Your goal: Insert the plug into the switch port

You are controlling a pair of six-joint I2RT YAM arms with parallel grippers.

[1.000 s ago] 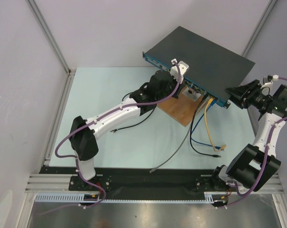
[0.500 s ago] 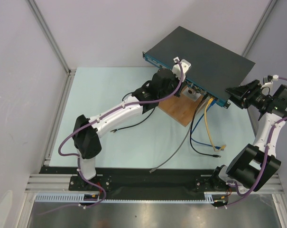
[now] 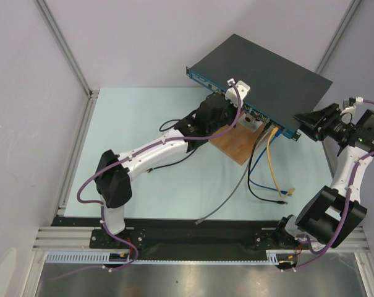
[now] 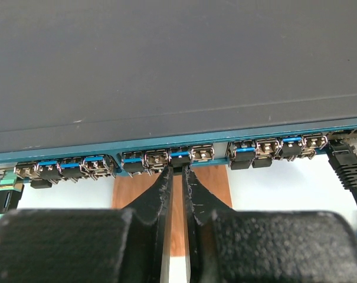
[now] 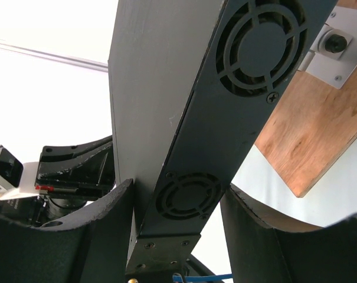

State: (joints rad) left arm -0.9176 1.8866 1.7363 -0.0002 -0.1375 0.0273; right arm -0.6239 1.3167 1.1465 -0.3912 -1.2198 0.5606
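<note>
The switch (image 3: 261,68) is a flat black box with a blue front face (image 4: 107,152) and a row of small sockets. It rests raised on the wooden board (image 3: 236,145). A black plug with a blue tab (image 4: 179,158) sits at a socket in the middle of the row. My left gripper (image 4: 178,172) is nearly closed, its fingertips (image 4: 165,177) just below the plug's body. My right gripper (image 5: 178,186) straddles the switch's right end (image 5: 213,153), its fingers (image 5: 107,218) pressed against the top and underside. In the top view it is at the switch's right corner (image 3: 305,120).
Several sockets hold other blue-tabbed plugs (image 4: 243,152). A black cable connector (image 4: 346,168) is plugged in at the right. Yellow (image 3: 272,161), blue and black cables hang from the right ports onto the table. A grey cable (image 3: 230,195) lies in front. Metal frame posts stand at the back.
My left arm has shifted slightly right along the switch's front face and closer to it. The right arm has not moved.
</note>
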